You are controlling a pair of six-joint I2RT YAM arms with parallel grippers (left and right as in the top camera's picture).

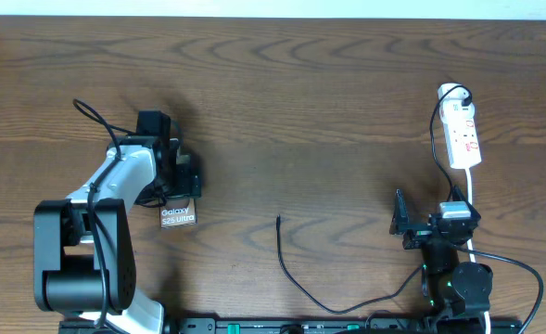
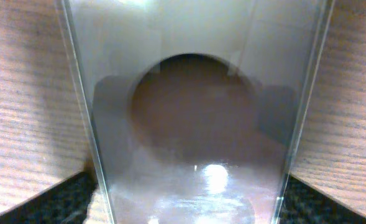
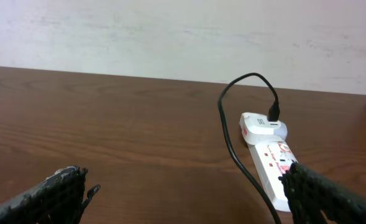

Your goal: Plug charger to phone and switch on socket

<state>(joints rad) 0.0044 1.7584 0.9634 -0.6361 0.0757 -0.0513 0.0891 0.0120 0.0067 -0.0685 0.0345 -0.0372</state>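
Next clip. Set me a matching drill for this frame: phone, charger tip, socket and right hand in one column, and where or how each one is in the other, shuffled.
Column one
1. phone
2. charger tip
3. socket
4. right hand

Column two
A. open, holding nothing
B. lying loose near the middle of the table
C. white, near the table's right edge
D. between the fingers of the left hand

Pairs: 1-D, 2-B, 3-C, 4-A
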